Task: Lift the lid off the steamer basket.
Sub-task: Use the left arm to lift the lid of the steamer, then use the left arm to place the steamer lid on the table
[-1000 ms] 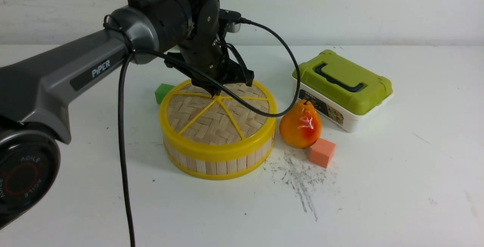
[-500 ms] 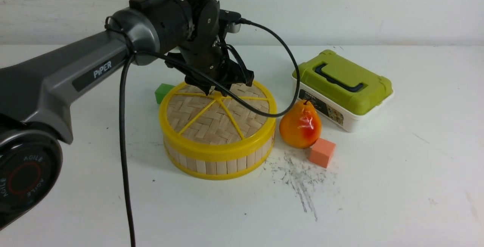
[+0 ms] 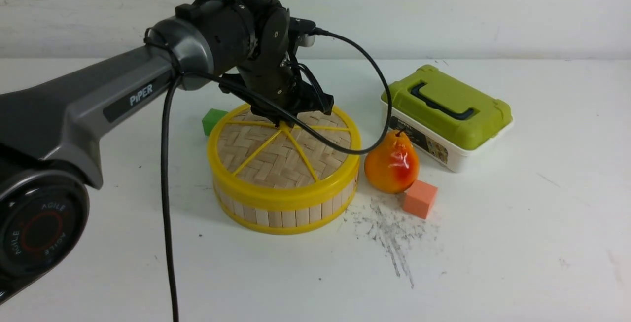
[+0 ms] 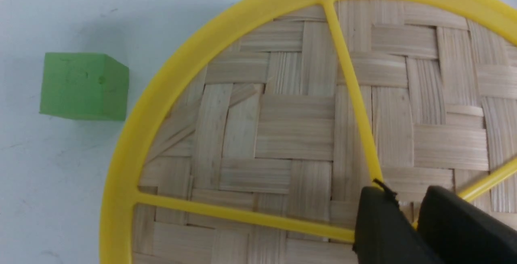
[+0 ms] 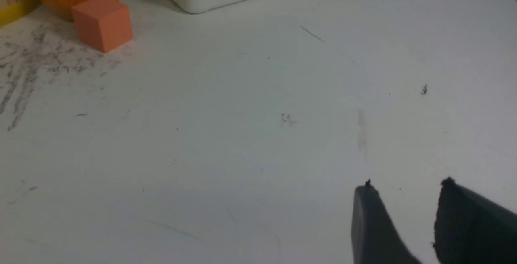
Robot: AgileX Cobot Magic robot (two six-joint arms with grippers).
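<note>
The lid (image 3: 283,152), woven pale bamboo with a yellow rim and thin spokes, lies flat on the steamer basket (image 3: 283,216) at mid-table. My left gripper (image 3: 286,124) points down at the lid's centre, where the spokes meet. In the left wrist view its two black fingers (image 4: 375,223) stand close together on the lid (image 4: 295,134), and a sliver of a yellow spoke shows in the narrow gap of the left gripper (image 4: 406,195). My right gripper (image 5: 406,185) hangs open over bare table, with nothing between its fingers.
A green cube (image 3: 213,121) sits just behind the basket on the left. An orange-red pear (image 3: 392,164) and an orange cube (image 3: 420,198) stand to the basket's right, before a white box with a green top (image 3: 446,115). The left arm's black cable (image 3: 165,189) hangs down.
My left wrist has edged slightly to the right, and its fingers lifted a little and came back down round the lid's centre. The lid and basket have not moved.
</note>
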